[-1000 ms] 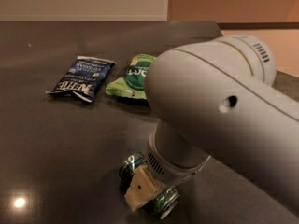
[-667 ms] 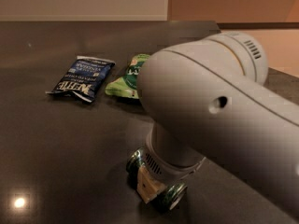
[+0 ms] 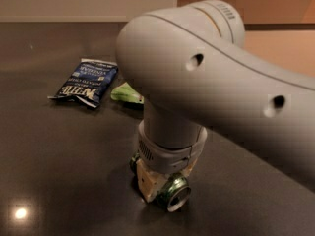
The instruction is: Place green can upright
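The green can [image 3: 176, 194] lies on its side on the dark tabletop [image 3: 59, 166], near the front centre, with one silver end facing the front right. My gripper [image 3: 158, 182] is straight down over the can, its beige tip low at the can's left side, and its wrist hides most of the can's body. The big grey arm fills the upper right of the view.
A dark blue snack bag [image 3: 86, 81] lies flat at the back left. A light green snack bag [image 3: 126, 93] lies next to it, mostly hidden behind the arm. The table's far edge meets a pale wall at the back.
The arm has swung left and higher across the view, hiding more of the light green bag. The gripper stays down at the can, which still lies on its side.
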Available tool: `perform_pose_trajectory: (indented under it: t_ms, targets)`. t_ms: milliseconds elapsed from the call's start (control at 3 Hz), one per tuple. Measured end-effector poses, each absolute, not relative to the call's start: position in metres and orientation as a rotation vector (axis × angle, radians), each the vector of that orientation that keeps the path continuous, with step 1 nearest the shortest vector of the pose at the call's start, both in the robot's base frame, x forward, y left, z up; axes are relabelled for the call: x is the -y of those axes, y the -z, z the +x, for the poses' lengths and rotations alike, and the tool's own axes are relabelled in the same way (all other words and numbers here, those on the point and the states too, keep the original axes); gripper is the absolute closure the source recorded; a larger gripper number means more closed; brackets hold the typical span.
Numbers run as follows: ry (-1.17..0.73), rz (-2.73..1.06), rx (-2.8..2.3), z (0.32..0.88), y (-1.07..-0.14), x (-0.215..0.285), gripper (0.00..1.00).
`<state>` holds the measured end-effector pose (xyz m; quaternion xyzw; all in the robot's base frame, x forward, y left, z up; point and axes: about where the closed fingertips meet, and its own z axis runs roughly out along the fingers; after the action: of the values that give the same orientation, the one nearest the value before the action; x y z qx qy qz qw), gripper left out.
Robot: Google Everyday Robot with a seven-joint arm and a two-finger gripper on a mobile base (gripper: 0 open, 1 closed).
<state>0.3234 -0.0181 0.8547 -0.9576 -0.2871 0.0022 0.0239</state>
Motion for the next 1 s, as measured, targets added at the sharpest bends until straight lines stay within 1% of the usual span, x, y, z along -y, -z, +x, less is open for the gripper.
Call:
perform_pose_trajectory:
  t_ms: [333, 667, 1000]
  targets:
    - [-0.174, -2.986, 0.730, 0.335, -0.870, 0.007, 1.00]
    - [-0.304, -2.922, 0.465, 0.364, -0.885, -0.014, 1.00]
    - [-0.425, -2.794, 0.122, 0.384, -0.902, -0.019, 1.00]
